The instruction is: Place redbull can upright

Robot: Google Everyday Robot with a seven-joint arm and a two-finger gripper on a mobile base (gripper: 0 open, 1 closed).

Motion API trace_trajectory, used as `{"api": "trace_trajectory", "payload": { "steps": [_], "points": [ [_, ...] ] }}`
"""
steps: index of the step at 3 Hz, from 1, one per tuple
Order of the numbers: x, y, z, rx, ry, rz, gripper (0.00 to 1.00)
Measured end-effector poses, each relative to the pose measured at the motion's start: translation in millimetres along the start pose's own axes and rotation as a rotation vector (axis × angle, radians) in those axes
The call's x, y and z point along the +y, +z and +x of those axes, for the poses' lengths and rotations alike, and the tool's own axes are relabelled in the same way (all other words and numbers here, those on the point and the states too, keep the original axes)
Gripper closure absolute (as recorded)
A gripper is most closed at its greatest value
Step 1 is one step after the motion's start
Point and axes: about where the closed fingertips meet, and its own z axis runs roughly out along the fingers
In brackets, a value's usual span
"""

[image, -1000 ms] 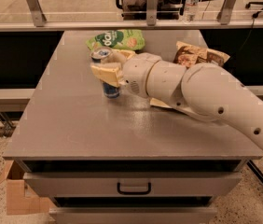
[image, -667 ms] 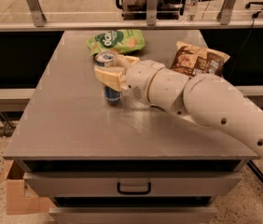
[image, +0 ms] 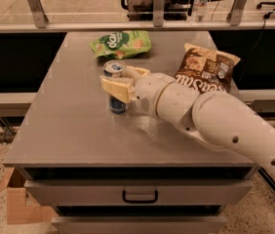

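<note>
One cardboard box (image: 14, 204) sits lowest in my view, on the floor by the table's front left corner, flaps open. Next, the table (image: 64, 130), a grey metal top with a drawer (image: 140, 193) in its front face, black handle at the drawer's centre. The white arm (image: 220, 118) comes in over the table's right front corner and reaches toward the table's middle. At its end the gripper (image: 116, 78) is just left of the table's centre, low over the top, its yellowish fingers (image: 115, 88) opening around the redbull can (image: 118, 103): one finger crosses the can's near side, the other sits behind it. The can stands upright, base on the table top, silver lid facing up, blue lower body showing under the near finger. Further back, on the table's right rear part, a brown chip bag (image: 206, 73) lies flat, partly behind the arm. At the table's back edge, left of centre, there's a green chip bag (image: 121, 44), lying flat, apart from the can. Behind the table runs a metal rail (image: 79, 27) with upright posts. Past that, beyond the table's right rear corner, a clear water bottle (image: 201, 1) stands.
</note>
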Motion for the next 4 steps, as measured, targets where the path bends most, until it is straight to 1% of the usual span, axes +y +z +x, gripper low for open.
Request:
{"api": "trace_trajectory", "payload": {
  "steps": [1,2,3,4],
  "points": [
    [-1.3,-2.2,0.9,0.000,0.007,0.005,0.08],
    [-3.4,-11.8,0.9,0.025,0.002,0.020,0.00],
    [-7.9,-37.6,11.2,0.095,0.003,0.071,0.00],
    [-6.5,-90.4,8.1,0.208,0.024,0.159,0.00]
  ]
}}
